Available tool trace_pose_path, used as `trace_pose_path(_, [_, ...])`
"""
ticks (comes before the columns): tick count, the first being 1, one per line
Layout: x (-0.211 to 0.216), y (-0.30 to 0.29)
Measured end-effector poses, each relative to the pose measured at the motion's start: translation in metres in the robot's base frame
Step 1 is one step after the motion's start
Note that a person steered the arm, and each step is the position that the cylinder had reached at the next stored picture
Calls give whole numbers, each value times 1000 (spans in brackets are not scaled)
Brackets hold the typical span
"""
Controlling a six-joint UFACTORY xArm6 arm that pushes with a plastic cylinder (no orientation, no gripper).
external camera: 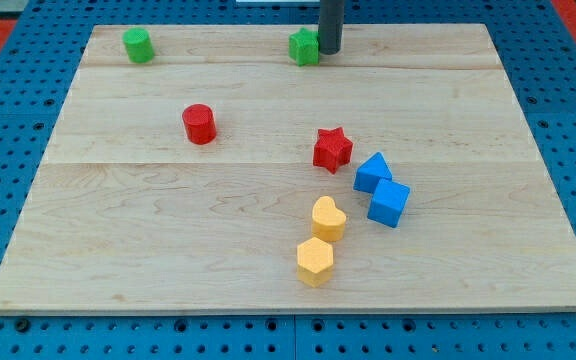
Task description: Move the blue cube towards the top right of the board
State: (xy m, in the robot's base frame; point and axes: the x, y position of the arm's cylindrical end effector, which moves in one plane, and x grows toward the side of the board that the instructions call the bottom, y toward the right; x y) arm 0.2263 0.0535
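Observation:
The blue cube [389,203] lies right of the board's centre, touching a second blue block [372,172] of wedge-like shape just above and left of it. My tip [329,51] stands at the view's top centre, right against the right side of a green block [305,46]. The tip is far above the blue cube, with the red star [332,149] between them.
A wooden board [168,230] on a blue pegboard. A green cylinder [139,45] at the top left, a red cylinder [199,124] left of centre, a yellow heart-like block [328,218] and a yellow hexagonal block [315,261] below the centre.

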Motion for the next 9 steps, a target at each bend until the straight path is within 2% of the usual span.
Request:
trace_pose_path(1, [7,-57])
trace_pose_path(2, [15,-23])
trace_pose_path(3, [30,35])
trace_pose_path(9, [40,10])
